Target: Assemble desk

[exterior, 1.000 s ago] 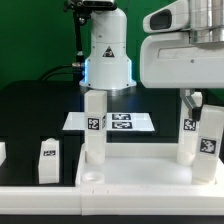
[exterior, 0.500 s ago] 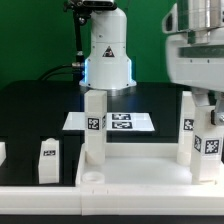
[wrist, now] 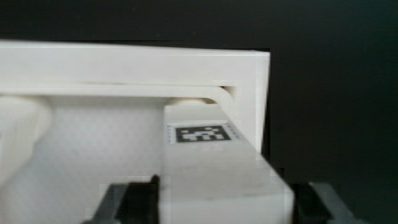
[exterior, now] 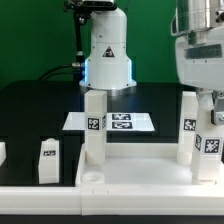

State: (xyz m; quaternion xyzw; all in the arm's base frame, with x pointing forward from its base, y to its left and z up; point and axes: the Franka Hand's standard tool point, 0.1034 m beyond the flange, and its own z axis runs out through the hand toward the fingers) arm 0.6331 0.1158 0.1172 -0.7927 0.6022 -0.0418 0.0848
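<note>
You've got the gripper (exterior: 208,112) clamped on a leg (exterior: 207,150) at the slab's (exterior: 140,166) near corner on the exterior view's right — held upright, prob. to seat it in its socket. Two legs already stand on the slab: one (exterior: 94,126) at left, one (exterior: 188,130) just behind yours. A spare leg (exterior: 48,160) waits off-slab, beside it.

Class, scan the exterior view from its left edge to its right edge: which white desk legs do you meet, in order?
Partly cropped leg at the left edge → short loose leg → upright leg on the slab → upright leg near the end effector
</note>
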